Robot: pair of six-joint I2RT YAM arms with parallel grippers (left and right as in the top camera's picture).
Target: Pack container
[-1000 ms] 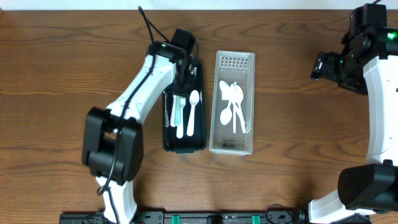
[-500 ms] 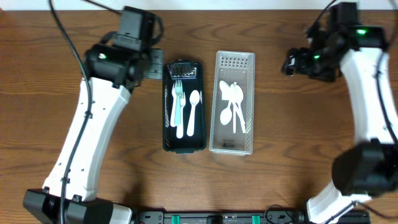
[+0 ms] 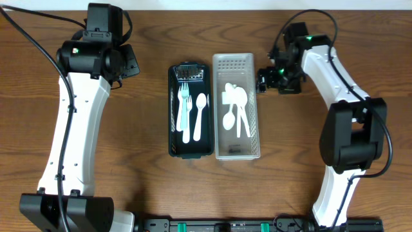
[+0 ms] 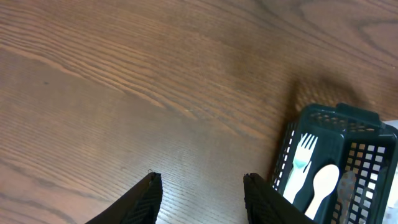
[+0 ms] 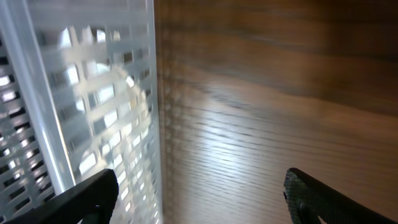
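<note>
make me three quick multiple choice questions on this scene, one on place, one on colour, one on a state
1. Where does the white basket sit?
A) beside the dark basket, on the right arm's side
B) stacked on the dark basket
C) at the table's near edge
2. What colour are the spoons in the white basket?
A) red
B) white
C) black
3. How is the left gripper?
A) shut on a fork
B) shut on a basket rim
C) open and empty
Answers: 1 A, the two stand side by side; 2 B, all show white; 3 C, its jaws stand apart over bare table.
</note>
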